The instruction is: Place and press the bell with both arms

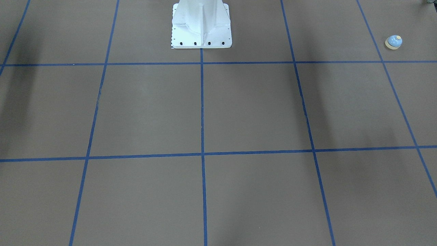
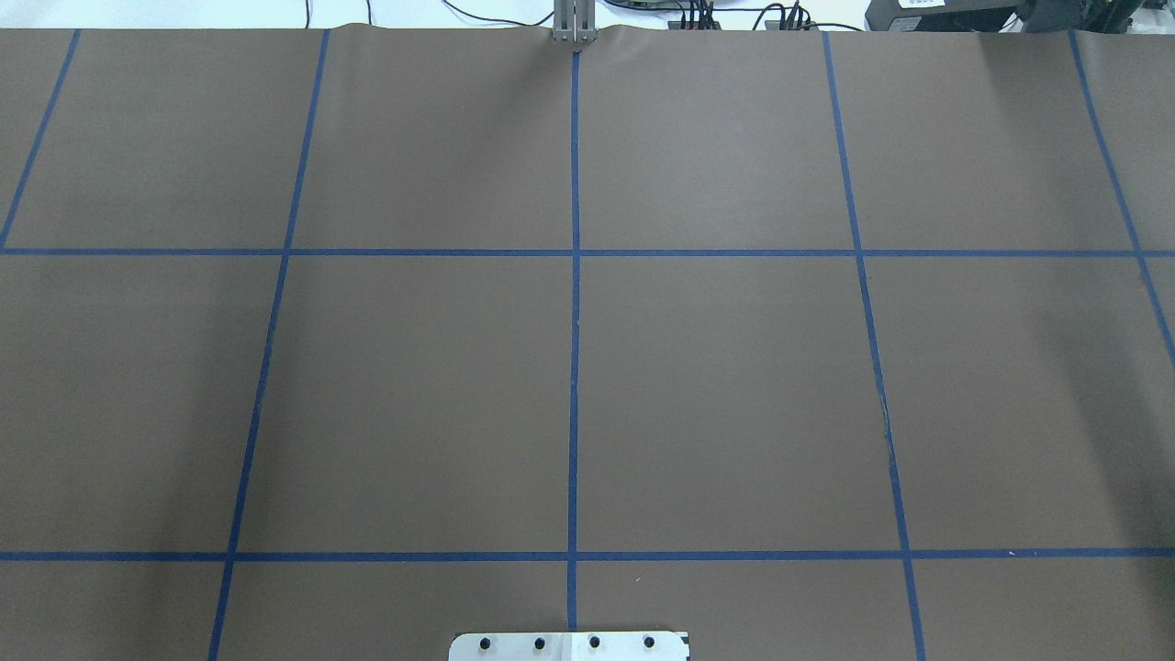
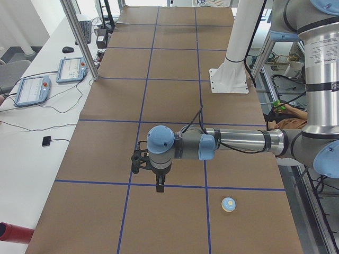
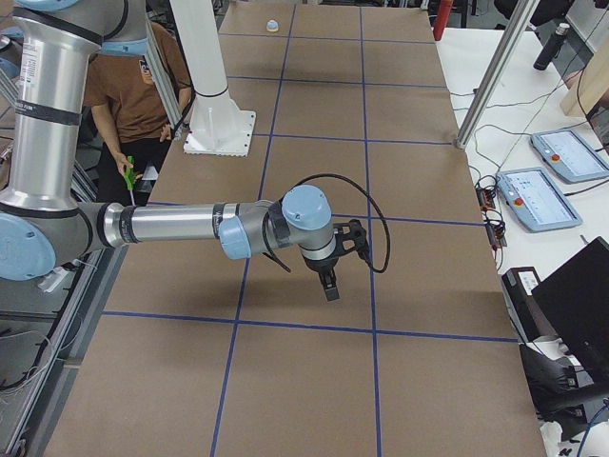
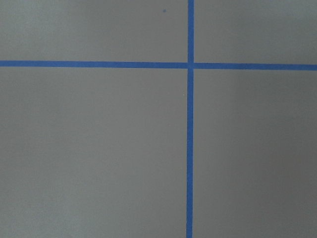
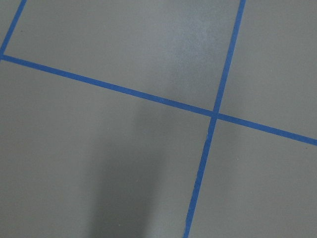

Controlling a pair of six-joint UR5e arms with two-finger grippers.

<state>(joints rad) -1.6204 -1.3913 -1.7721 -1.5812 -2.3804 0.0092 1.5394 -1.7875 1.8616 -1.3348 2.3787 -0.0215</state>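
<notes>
Brown paper gridded with blue tape (image 2: 575, 367) covers the table (image 2: 716, 386), and the bell (image 1: 393, 42) sits alone at its left end near the robot's edge, apart from both arms. Left gripper (image 3: 159, 187) and right gripper (image 4: 330, 288) hang above the paper, but I cannot tell their finger spacing. The nearer left gripper should probably descend squarely over the dome, straddling it without nudging

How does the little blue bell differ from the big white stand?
The bell is small, round and light blue with a cream base; the stand is far bigger, white and angular. The bell sits near one end of the table; the stand sits midway along its edge. Both rest on the brown table.
</notes>
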